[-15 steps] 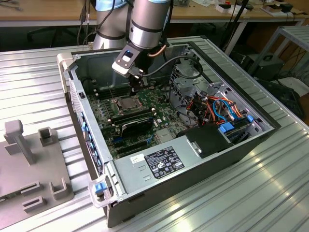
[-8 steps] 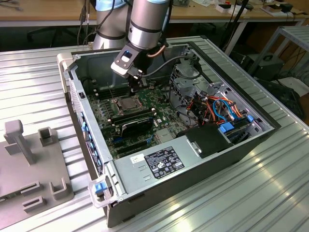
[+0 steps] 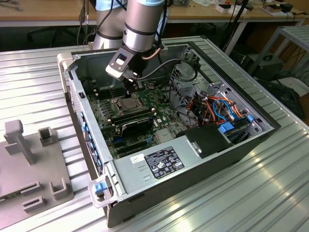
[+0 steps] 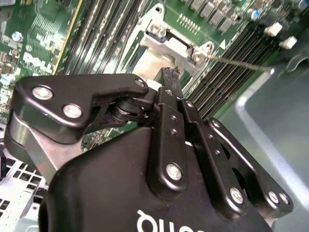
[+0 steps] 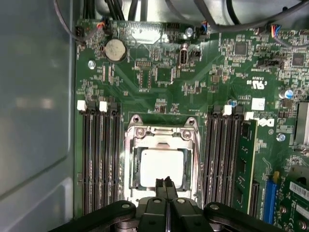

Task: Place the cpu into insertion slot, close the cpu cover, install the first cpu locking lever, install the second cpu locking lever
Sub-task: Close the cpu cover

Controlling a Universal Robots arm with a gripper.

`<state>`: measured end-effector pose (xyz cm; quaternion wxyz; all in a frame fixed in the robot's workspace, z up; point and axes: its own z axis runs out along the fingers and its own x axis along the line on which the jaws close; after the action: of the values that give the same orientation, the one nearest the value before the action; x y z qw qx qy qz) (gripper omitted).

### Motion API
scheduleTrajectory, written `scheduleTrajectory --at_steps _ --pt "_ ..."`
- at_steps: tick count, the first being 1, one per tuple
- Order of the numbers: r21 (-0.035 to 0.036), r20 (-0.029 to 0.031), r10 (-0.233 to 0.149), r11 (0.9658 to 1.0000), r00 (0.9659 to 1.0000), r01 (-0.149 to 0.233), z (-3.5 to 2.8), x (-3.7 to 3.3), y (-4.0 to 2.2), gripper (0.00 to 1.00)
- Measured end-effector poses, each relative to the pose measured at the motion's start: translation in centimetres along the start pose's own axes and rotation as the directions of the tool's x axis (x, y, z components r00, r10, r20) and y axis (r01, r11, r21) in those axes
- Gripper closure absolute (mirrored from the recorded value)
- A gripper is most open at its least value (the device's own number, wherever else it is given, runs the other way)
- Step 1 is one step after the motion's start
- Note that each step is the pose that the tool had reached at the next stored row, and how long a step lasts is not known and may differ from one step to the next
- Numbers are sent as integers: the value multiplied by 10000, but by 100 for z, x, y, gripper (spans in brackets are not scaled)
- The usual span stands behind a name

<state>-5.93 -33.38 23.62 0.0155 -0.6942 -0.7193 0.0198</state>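
Note:
In the first wrist view the cpu (image 5: 161, 166) lies flat in the insertion slot (image 5: 129, 193), its silver top showing through the window of the cpu cover (image 5: 161, 137), which lies down around it. My gripper (image 5: 166, 184) is shut, its fingertips pressed together with nothing between them, just over the chip's edge nearest the camera. In the second wrist view the fingertips (image 4: 170, 75) hang over the cover (image 4: 166, 48), and a thin locking lever (image 4: 241, 63) sticks out sideways across the memory slots. In the exterior view the gripper (image 3: 129, 91) reaches down over the slot (image 3: 126, 102).
Long black memory slots (image 5: 99, 159) flank the socket on both sides, one holding a green module (image 5: 245, 164). The open computer case (image 3: 270, 126) has a black fan card (image 3: 137, 126), a power supply (image 3: 164, 162) and cable bundles (image 3: 222, 108). A grey fixture (image 3: 34, 164) stands outside it.

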Motion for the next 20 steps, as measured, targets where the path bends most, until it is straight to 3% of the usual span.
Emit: scheduleTrajectory --at_steps 13,20 --pt "-1 -3 -7 10000 10000 7 11 1 -17 89" --pt "0 -5 -16 10000 10000 16 71 3 -63 89"
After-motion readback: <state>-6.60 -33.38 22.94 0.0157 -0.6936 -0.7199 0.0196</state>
